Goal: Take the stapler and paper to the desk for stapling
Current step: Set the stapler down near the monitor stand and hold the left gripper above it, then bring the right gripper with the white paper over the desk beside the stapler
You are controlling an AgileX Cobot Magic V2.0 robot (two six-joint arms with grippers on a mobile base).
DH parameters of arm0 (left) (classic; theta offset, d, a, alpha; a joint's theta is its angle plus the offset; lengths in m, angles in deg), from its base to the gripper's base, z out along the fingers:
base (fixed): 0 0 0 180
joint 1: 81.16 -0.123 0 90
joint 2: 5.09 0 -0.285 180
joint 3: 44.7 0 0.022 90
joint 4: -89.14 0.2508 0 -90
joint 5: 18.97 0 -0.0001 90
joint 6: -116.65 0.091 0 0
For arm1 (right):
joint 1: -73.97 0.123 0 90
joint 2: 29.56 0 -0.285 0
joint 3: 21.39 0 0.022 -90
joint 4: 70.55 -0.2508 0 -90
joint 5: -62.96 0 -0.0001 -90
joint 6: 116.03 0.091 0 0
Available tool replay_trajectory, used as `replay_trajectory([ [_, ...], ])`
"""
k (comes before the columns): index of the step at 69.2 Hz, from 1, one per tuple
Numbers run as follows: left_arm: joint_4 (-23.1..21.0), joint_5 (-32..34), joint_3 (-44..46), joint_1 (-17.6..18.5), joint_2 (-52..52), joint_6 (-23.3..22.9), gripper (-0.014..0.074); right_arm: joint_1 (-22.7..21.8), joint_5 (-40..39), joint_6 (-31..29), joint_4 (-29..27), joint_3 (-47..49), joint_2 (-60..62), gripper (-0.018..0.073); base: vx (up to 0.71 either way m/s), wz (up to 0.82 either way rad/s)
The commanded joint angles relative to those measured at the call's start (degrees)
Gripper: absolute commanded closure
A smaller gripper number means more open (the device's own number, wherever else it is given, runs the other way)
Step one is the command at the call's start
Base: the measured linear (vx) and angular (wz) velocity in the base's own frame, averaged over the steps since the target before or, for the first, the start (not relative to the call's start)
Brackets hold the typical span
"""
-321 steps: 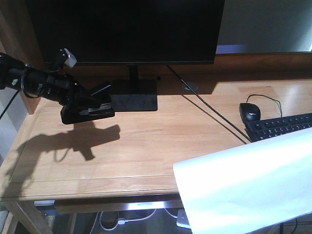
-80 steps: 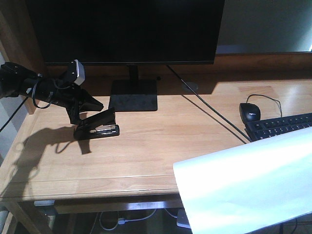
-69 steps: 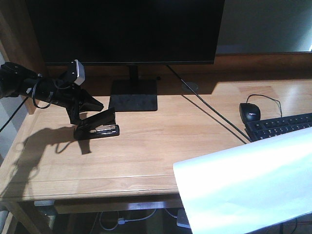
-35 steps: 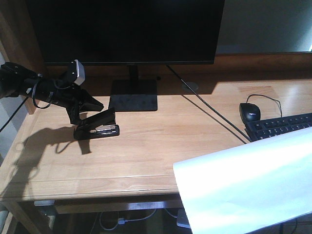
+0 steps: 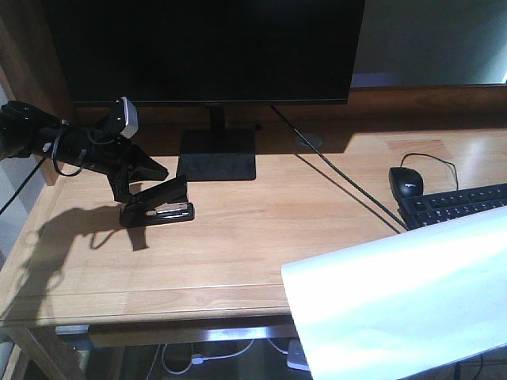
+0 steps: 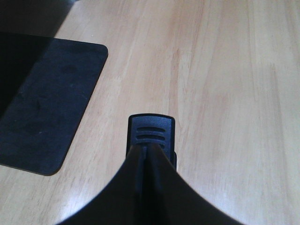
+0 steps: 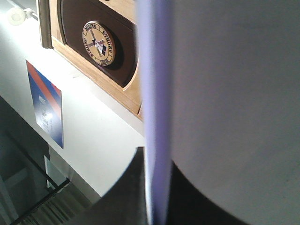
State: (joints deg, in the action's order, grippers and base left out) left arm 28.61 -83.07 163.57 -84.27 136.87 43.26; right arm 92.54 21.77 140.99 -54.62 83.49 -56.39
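Light-wood desk [image 5: 261, 229] with visible grain fills most of the view, with a big black monitor [image 5: 206, 47] at the back on a flat black stand plate [image 5: 218, 154]. There's bare wood from the middle out to the front edge. Plain white sheets of paper [image 5: 396, 301] hang over the front right corner, clamped edge-on in my right claw [image 7: 157, 187]. Small black stapler [image 5: 158, 208] sits left of centre, near the stand plate. My left claw [image 6: 147, 154] is right over its rear end, fingers [image 6: 117, 197] drawn to a thin seam, can't tell if they touch it.
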Motion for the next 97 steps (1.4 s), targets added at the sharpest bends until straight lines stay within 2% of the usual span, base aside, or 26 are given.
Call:
replay_trajectory([
  [1,-3.48,-1.08,1.58,0.15,-3.59,-0.63,0.0603,-0.25,-3.54,-0.73,0.01,1.38,-0.50,0.0561,0.00,0.00],
  [13,-3.48,-1.08,1.58,0.15,-3.59,-0.63,0.0603,-0.25,-3.51,-0.73,-0.09,1.38,-0.50,0.0561,0.00,0.00],
  [26,-3.48,-1.08,1.58,0.15,-3.59,-0.63,0.0603,-0.25,-3.23,-0.86,-4.53,1.38,-0.50,0.0561,0.00,0.00],
  [32,-3.48,-1.08,1.58,0.15,-3.59,-0.63,0.0603,-0.25,-3.24,-2.30,-4.87,1.44,-0.50,0.0561,0.00,0.00],
  [39,-3.48,-1.08,1.58,0.15,-3.59,-0.63,0.0603,-0.25,-0.53,-5.37,-3.46,2.58,-0.50,0.0561,0.00,0.00],
  [44,-3.48,-1.08,1.58,0.15,-3.59,-0.63,0.0603,-0.25,3.42,-5.46,0.31,4.47,-0.99,0.0561,0.00,0.00],
  [48,-3.48,-1.08,1.58,0.15,-3.59,-0.63,0.0603,-0.25,6.89,-3.94,3.93,6.44,-2.05,0.0561,0.00,0.00],
  [54,-3.48,-1.08,1.58,0.15,-3.59,-0.63,0.0603,-0.25,11.72,1.11,12.27,10.06,-4.55,0.0561,0.00,0.00],
  [66,-3.48,-1.08,1.58,0.15,-3.59,-0.63,0.0603,-0.25,13.36,12.76,31.93,15.41,-12.43,0.0561,0.00,0.00],
  [86,-3.48,-1.08,1.58,0.15,-3.59,-0.63,0.0603,-0.25,4.43,37.16,70.55,25.97,-28.35,0.0561,0.00,0.00],
  [97,-3.48,-1.08,1.58,0.15,-3.59,-0.63,0.0603,-0.25,-0.36,44.81,85.45,33.48,-37.39,0.0561,0.00,0.00],
])
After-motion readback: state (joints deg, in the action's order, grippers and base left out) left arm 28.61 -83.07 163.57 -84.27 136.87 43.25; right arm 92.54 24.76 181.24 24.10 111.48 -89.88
